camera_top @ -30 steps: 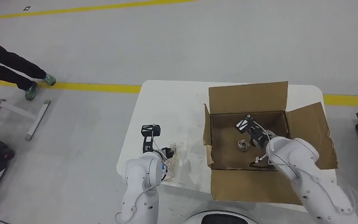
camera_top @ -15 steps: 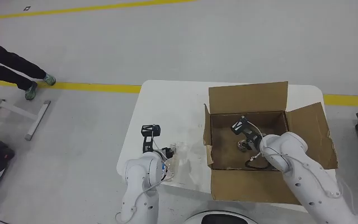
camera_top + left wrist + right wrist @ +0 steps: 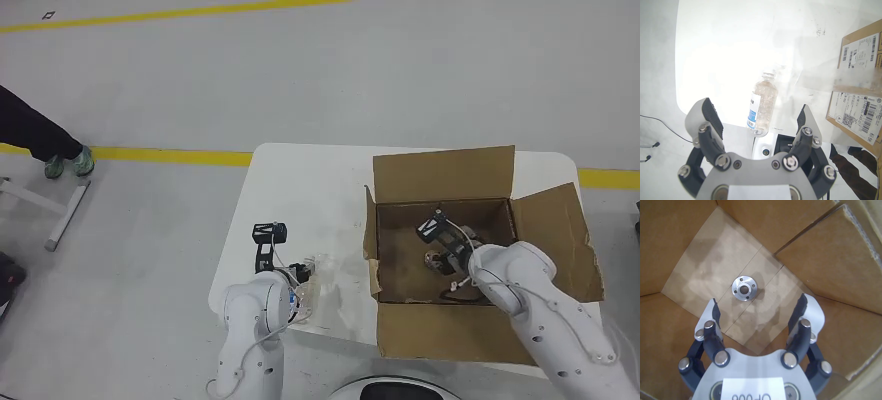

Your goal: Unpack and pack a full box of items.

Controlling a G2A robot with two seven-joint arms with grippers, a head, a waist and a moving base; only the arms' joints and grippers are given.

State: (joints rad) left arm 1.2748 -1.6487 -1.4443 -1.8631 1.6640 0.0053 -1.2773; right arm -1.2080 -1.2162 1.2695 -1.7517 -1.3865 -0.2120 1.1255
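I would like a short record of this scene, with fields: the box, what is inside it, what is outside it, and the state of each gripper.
Box: brown cardboard box, flaps open, on the white table
Inside box: one round metal flange with holes, flat on the box floor
Outside box: clear plastic bottle with a white-blue label, on the table near its edge
Right gripper: jaws open, inside the box above the flange, not touching it
Left gripper: jaws open, above the bottle, holding nothing

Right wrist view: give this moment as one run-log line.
right gripper open inside box | metal flange on box floor, ungrasped | left gripper open
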